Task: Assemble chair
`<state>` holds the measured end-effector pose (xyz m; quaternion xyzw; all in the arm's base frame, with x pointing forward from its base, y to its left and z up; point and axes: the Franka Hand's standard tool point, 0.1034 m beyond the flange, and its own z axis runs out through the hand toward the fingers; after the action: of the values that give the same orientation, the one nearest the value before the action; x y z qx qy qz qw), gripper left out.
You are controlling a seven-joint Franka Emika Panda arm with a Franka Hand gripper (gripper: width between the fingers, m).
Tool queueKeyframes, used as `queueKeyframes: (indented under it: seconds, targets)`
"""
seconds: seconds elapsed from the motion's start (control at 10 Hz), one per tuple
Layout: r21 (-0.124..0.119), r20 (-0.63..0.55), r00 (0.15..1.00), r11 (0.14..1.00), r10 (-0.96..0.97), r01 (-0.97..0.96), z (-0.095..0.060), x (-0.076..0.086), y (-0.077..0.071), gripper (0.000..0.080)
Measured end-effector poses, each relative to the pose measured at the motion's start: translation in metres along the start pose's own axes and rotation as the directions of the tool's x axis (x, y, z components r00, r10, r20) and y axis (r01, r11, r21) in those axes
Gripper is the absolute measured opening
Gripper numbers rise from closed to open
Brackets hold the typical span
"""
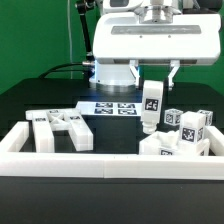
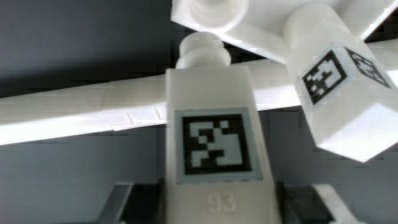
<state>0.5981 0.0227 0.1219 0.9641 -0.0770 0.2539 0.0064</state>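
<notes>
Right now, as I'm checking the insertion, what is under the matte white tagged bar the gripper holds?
Below the matte white tagged bar in the gripper sit other white parts, one a white tagged block. The held bar hides whether its lower end touches them.

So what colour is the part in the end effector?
The part is white with a black-and-white square tag; wrist view best.
</notes>
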Motion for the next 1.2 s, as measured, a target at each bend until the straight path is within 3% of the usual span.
queueKeyframes:
  seconds: [0.7, 1.2]
  targets:
    - [-0.008, 0.012, 1.000, 1.000, -0.021, 0.021, 0.011, -0.021, -0.003, 0.0291]
    - [-0.009, 0.013, 1.000, 1.000, -0.028, 0.028, 0.018, -0.024, -0.006, 0.0291]
